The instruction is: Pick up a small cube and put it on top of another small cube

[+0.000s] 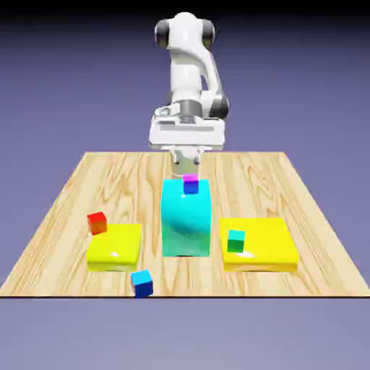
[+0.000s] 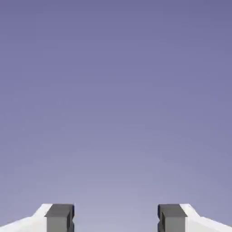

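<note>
1. The small blue cube (image 1: 142, 282) sits alone at the table's (image 1: 65, 209) near edge, just in front of the left yellow slab (image 1: 115, 246) and apart from it, with bare wood on its other sides.
2. The small green cube (image 1: 236, 241) rests on the right yellow slab (image 1: 259, 243), near that slab's left edge and close to the tall cyan-green block (image 1: 186, 218).
3. The block stands mid-table between the two slabs, a narrow strip of wood on each side; a purple cube (image 1: 191, 183) with a magenta top shows at its upper far edge.
4. A red cube (image 1: 97, 222) sits at the left slab's far left corner.
5. The gripper (image 2: 116, 218) hangs at the table's far edge behind the block, fingers (image 2: 59, 217) spread wide with nothing between them; the hand view shows only backdrop.
6. No writing or labels are readable.
7. The table is light wood grain, wide bare areas toward its far corners, against a plain blue-violet backdrop.
</note>
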